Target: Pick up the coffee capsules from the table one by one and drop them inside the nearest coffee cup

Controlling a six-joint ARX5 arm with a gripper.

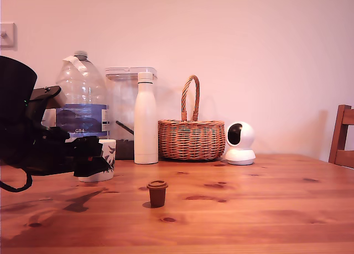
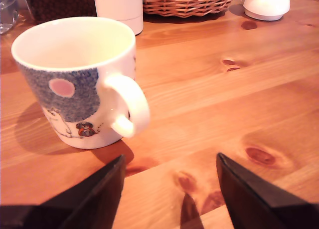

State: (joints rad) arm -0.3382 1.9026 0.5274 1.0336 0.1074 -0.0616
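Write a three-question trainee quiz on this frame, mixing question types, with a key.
1. True or false: the brown capsule already lies inside the mug.
2. Multiple choice: what is between the fingers of the end effector? A) the capsule B) the mug handle C) nothing
3. Short answer: in the exterior view, what stands directly between the white bottle and the small white camera?

Key: 1 false, the capsule stands upright on the table. 2 C, the end effector is open and empty. 3 the wicker basket.
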